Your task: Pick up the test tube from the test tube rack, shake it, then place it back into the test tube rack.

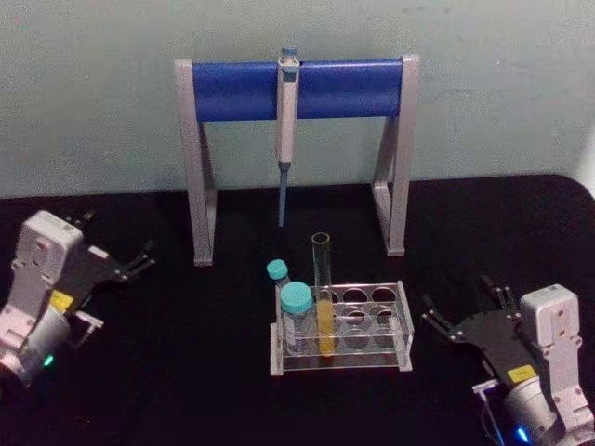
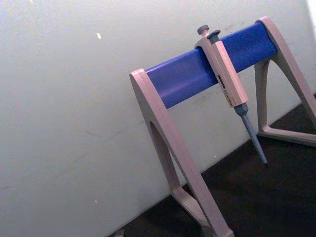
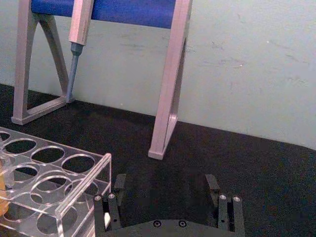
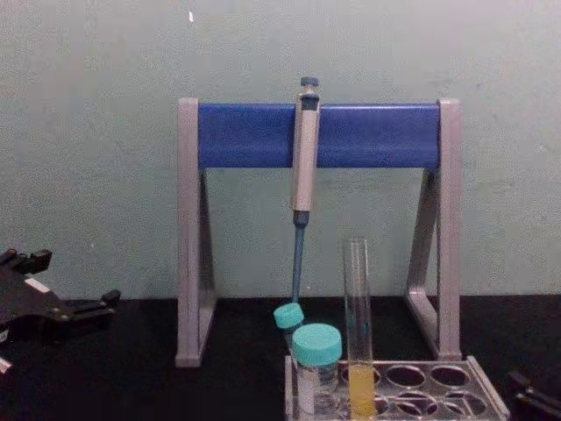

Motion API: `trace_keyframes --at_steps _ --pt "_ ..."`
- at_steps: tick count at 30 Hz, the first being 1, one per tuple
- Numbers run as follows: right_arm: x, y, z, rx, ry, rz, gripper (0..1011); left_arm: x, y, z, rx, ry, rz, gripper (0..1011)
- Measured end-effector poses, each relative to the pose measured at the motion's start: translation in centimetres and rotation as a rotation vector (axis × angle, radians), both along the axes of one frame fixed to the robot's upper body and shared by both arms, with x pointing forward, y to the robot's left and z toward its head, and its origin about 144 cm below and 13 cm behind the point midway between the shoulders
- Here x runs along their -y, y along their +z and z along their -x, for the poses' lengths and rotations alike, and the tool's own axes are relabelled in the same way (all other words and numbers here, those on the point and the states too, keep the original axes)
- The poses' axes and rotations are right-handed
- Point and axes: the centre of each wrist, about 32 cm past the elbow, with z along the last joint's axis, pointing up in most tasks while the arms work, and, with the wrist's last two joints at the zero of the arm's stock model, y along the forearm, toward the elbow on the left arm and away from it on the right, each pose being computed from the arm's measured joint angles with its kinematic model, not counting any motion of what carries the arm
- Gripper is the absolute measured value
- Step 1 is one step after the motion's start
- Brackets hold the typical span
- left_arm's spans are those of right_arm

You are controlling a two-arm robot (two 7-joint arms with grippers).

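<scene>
The test tube (image 1: 323, 295) stood upright in the test tube rack (image 1: 402, 316). Left gripper (image 1: 139, 261) and right gripper (image 1: 462, 311) flanked it, fingers spread, empty.

In the chest view the test tube rack (image 4: 478, 386) runs off the bottom edge, so its base and the foot of the test tube (image 4: 358, 329) are cut off. The right gripper (image 4: 533, 395) shows there merely as a dark sliver at the lower right corner, and the left gripper (image 4: 53, 303) is cropped by the left edge. In the right wrist view the rack's left end lies beyond the frame, and the pipette (image 3: 78, 39) loses its top.
</scene>
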Motion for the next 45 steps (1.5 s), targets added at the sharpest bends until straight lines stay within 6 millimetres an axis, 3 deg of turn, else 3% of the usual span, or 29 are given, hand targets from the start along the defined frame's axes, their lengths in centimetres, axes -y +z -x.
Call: trace_keyframes --at_steps 45 --pt "0.0 0.0 0.0 0.0 0.0 0.0 1000 0.0 0.0 0.0 0.0 0.0 0.0 1001"
